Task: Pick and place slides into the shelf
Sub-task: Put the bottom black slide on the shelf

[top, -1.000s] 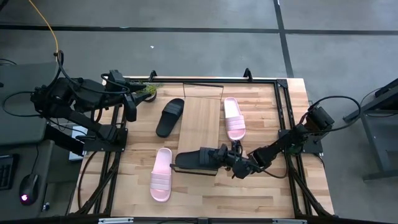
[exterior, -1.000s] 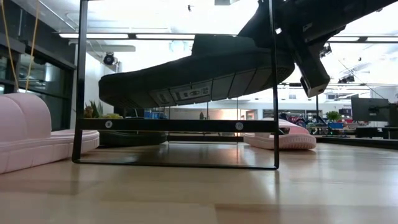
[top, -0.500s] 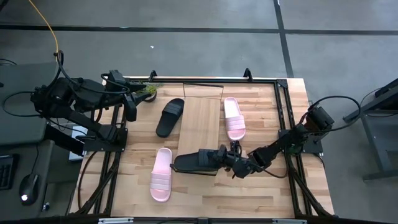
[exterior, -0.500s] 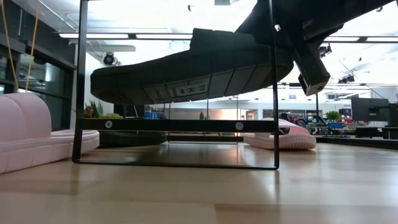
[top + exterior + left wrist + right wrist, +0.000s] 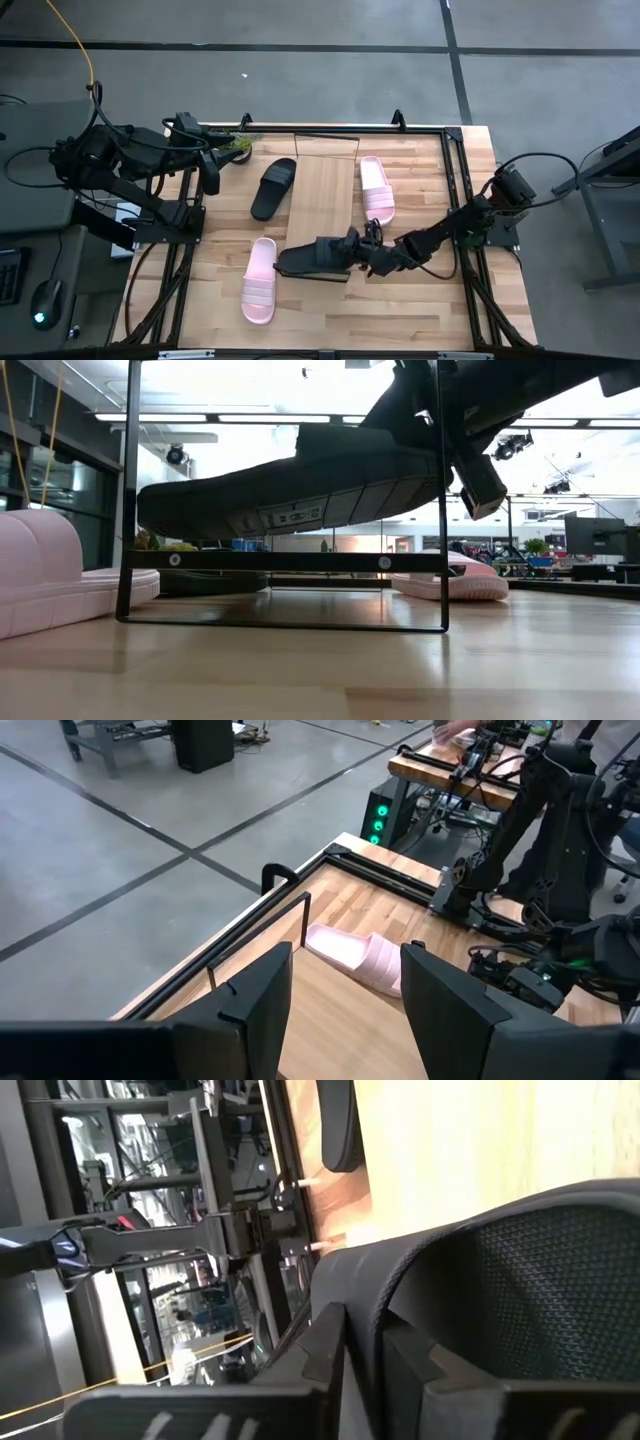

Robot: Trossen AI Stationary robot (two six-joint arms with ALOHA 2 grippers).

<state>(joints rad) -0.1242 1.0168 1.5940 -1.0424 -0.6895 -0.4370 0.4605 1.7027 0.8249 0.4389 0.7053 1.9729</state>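
- High view, task status: no slide rests on the shelf (image 5: 322,195) yet, as far as can be judged; all four placements remain.
- Slide in hand: one black slide (image 5: 315,257), held clear above the near end of the shelf board, tilted, not yet set down (low view).
- Right gripper (image 5: 360,254): fingers closed on that slide's strap, one inside it and one outside (right wrist view).
- Left gripper (image 5: 345,1010): fingers apart, nothing between them; arm parked at the table's far left corner.
- Slides on the table: second black slide (image 5: 273,188) just left of the shelf; one pink slide (image 5: 376,190) just right of it; other pink slide (image 5: 259,281) near the front, left of the shelf.
- Surface: light wooden tabletop (image 5: 420,195) in a black frame.
- Room: grey concrete floor; bright ceiling lights and benches beyond (low view).
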